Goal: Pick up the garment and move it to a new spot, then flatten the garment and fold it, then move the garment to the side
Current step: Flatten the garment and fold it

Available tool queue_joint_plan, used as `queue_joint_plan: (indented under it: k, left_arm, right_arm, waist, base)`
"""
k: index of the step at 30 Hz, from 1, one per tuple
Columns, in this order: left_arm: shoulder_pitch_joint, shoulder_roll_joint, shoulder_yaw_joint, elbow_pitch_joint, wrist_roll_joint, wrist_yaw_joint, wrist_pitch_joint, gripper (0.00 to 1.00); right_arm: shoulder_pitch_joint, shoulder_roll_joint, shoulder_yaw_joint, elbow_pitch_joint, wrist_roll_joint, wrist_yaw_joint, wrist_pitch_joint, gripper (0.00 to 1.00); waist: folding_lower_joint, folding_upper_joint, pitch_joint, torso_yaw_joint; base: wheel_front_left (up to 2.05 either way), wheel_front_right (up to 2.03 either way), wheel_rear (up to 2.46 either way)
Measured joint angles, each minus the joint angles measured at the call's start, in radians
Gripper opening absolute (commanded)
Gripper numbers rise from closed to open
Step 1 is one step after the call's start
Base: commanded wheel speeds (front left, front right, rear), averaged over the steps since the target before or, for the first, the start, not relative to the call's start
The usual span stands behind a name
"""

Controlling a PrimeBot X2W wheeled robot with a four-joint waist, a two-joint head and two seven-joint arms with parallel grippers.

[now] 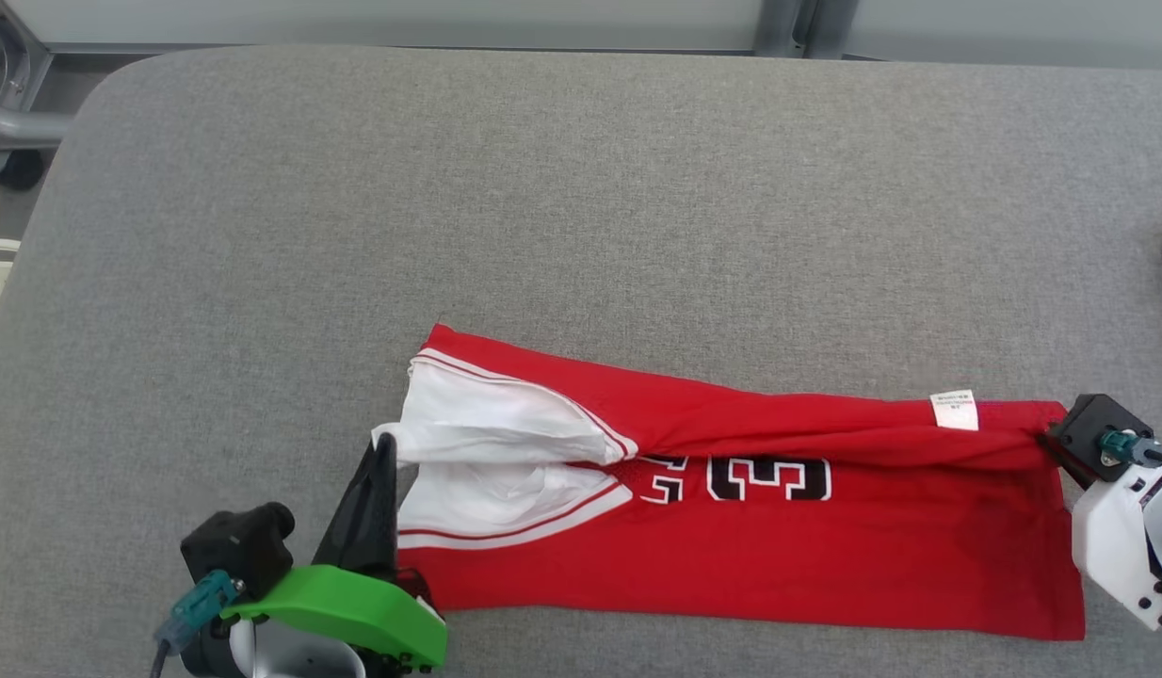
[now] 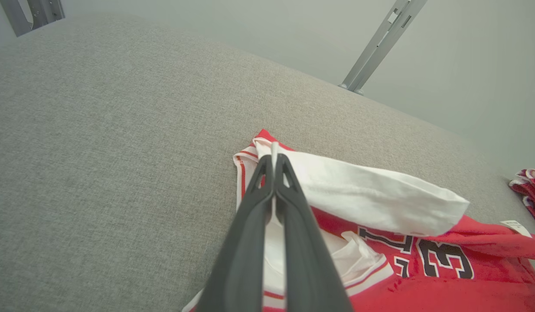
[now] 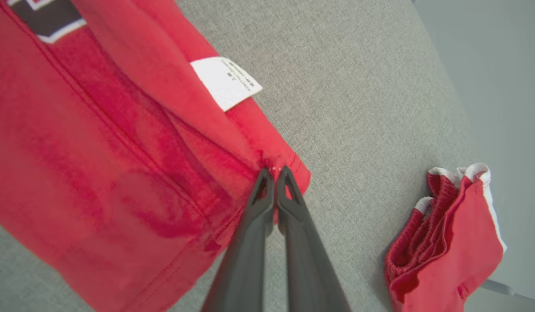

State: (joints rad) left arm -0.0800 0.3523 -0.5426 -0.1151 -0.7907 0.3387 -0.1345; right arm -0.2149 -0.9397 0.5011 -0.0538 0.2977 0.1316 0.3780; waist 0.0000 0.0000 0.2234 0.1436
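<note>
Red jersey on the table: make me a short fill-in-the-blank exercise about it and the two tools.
The left tool pinches a fold of the jersey's ____ fabric.
The right tool is shut on its ____ hem corner.
The jersey lies on a ____ surface.
Missing words: white; red; grey.

The table cover (image 1: 543, 188) is grey woven cloth, coarse and matt. The jersey (image 1: 826, 556) is thin red cloth with a faint sheen, its lining (image 1: 487, 419) smooth white cloth and its care label (image 1: 953, 410) white and papery. My left gripper (image 2: 275, 158) and right gripper (image 3: 275, 171) are smooth matt black plastic. My green shell (image 1: 355, 607) is glossy plastic, my white housing (image 1: 1113, 537) plain plastic. The shorts (image 3: 449, 242) are red cloth with a gathered waistband.
</note>
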Motion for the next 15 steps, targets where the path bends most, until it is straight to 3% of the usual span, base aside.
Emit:
queue_joint_plan:
  k: [6, 7, 8, 15]
  left_arm:
    - [0.042, -0.025, -0.037, 0.004, -0.016, 0.000, 0.010, 0.00]
    - [0.050, -0.026, -0.041, 0.008, -0.017, 0.000, 0.010, 0.00]
    - [0.057, -0.028, -0.045, 0.012, -0.017, 0.000, 0.010, 0.00]
    - [0.099, -0.034, -0.065, 0.034, -0.021, 0.000, -0.002, 0.00]
  right_arm:
    - [-0.032, 0.002, 0.086, 0.050, 0.003, 0.000, -0.004, 0.00]
    - [-0.037, 0.003, 0.094, 0.061, 0.007, 0.000, 0.000, 0.36]
    - [-0.038, 0.004, 0.100, 0.069, 0.008, 0.000, 0.000, 1.00]
    - [-0.035, 0.044, 0.017, 0.138, 0.030, 0.000, 0.016, 1.00]
  waist:
    - [0.0000, 0.0000, 0.001, 0.003]
    - [0.0000, 0.0000, 0.000, 0.007]
    - [0.0000, 0.0000, 0.000, 0.010]
    - [0.0000, 0.0000, -0.022, 0.044]
  base:
    - [0.00, 0.00, 0.00]
    - [0.00, 0.00, 0.00]
    - [0.00, 0.00, 0.00]
    - [0.00, 0.00, 0.00]
